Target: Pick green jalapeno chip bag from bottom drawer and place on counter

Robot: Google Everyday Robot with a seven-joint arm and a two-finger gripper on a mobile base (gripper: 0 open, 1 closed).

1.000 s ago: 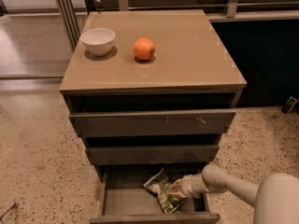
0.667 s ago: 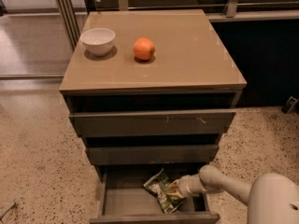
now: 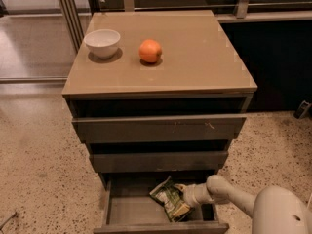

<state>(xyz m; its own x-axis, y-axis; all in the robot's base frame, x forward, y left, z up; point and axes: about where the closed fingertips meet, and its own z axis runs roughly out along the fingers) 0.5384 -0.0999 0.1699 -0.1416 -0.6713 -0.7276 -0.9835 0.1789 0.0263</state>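
Nearest to me, at the lower right, is my pale, rounded arm (image 3: pixel 243 201), reaching leftward and down into the bottom drawer (image 3: pixel 127 210), the lowest dark grey-brown tray of the cabinet, which stands pulled out with its plain flat front toward me. My tool (image 3: pixel 185 194) sits at the end of that arm, inside the drawer on its right side, pressed up against the right edge of the small, crinkled green jalapeno chip bag (image 3: pixel 168 199) with white and dark print. The tool is spread wide and still opening, and it has no hold on the bag; the two are touching, no more than that. The bag lies on the drawer floor, tilted, right of the middle. Above the open tray are the middle drawer (image 3: pixel 158 161) and the top drawer (image 3: pixel 158 128), each with a dark gap over its grey-brown front. On top is the smooth tan-brown bench (image 3: pixel 200 57), slightly glossy. A round orange fruit (image 3: pixel 150 50) rests on it left of centre, and a white ceramic bowl (image 3: pixel 103 42) stands near its far left corner, apart from the fruit.
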